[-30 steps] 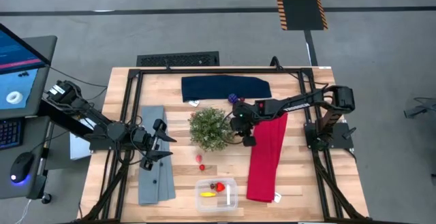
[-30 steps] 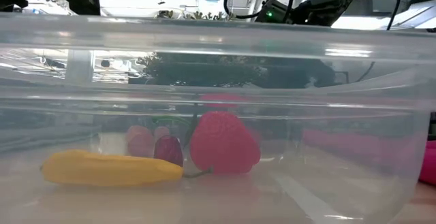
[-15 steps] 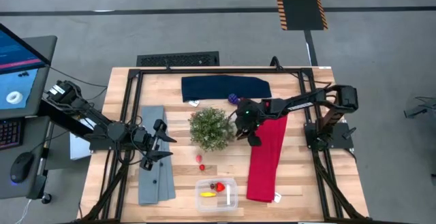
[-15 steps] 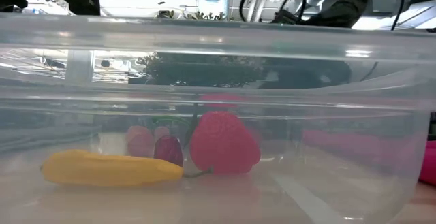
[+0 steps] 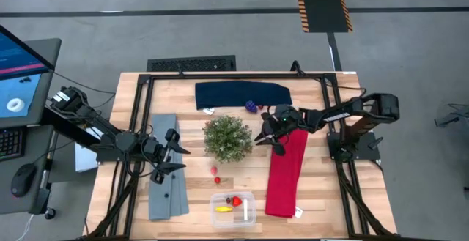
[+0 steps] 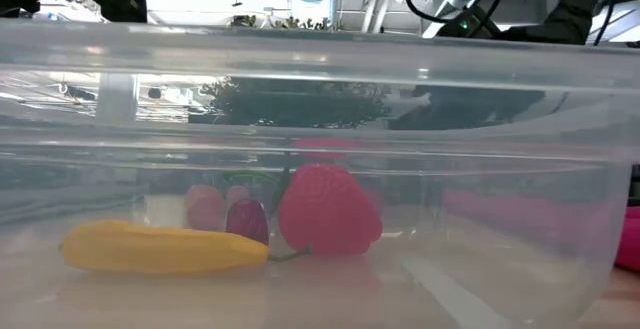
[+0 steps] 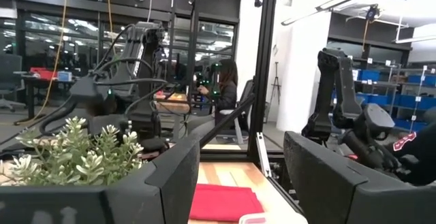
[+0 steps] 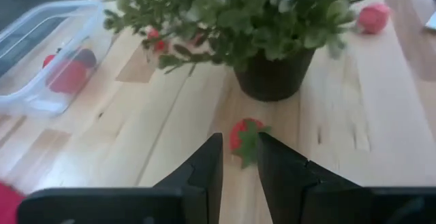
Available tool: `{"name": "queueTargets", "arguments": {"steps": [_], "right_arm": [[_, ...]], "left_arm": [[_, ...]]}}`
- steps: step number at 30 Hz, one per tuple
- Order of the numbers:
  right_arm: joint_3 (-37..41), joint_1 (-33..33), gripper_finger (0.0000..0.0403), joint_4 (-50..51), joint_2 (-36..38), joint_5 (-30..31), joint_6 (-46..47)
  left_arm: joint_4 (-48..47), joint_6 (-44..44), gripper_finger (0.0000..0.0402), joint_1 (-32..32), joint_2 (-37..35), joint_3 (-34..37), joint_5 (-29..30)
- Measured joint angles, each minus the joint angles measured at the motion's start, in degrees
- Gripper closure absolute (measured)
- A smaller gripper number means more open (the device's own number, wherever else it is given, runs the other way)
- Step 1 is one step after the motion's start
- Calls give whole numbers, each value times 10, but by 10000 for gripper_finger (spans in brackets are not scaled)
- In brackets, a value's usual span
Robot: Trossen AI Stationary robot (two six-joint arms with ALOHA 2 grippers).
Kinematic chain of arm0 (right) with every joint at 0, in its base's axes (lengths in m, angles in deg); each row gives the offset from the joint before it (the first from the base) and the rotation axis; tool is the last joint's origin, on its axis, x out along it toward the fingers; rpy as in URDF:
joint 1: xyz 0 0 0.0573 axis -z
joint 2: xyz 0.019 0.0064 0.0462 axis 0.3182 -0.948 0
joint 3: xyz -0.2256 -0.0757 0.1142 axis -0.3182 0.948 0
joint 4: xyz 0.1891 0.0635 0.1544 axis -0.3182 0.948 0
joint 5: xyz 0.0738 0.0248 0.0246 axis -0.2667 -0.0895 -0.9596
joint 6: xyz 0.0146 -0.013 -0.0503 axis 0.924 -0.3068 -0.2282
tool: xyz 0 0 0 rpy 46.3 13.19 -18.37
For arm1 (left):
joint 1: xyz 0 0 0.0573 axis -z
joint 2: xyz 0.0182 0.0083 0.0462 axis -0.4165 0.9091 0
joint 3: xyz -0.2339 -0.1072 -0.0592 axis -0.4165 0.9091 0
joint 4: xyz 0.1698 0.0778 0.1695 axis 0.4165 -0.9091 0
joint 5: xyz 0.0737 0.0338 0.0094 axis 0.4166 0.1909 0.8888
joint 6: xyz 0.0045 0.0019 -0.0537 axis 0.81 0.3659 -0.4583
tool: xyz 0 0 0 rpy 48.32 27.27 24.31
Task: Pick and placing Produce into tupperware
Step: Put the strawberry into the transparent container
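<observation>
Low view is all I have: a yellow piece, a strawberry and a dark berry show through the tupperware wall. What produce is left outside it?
Observer: Two small red berries lie on bare wood between the potted plant and the tupperware.
Operator: Anything else?
Observer: A purple grape cluster sits at the navy cloth's edge, on the plant's far side.
Operator: Where are the grippers?
Observer: The right gripper is open beside the plant pot, a loose strawberry just past its fingertips; the left gripper waits open over the grey cloth.
</observation>
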Motion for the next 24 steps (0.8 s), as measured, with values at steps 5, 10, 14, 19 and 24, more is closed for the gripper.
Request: {"name": "queueTargets", "arguments": {"steps": [5, 10, 14, 19, 24], "right_arm": [[5, -1, 291, -21, -14, 29, -11], [5, 3, 291, -54, -55, 30, -11], [6, 7, 291, -95, -96, 28, -7], [6, 13, 291, -128, -126, 28, -5], [6, 18, 291, -139, -139, 28, -5]], "left_arm": [[0, 0, 198, 0, 0, 0, 0], [0, 0, 198, 0, 0, 0, 0], [0, 0, 198, 0, 0, 0, 0], [0, 1, 198, 0, 0, 0, 0], [0, 2, 198, 0, 0, 0, 0]]}}
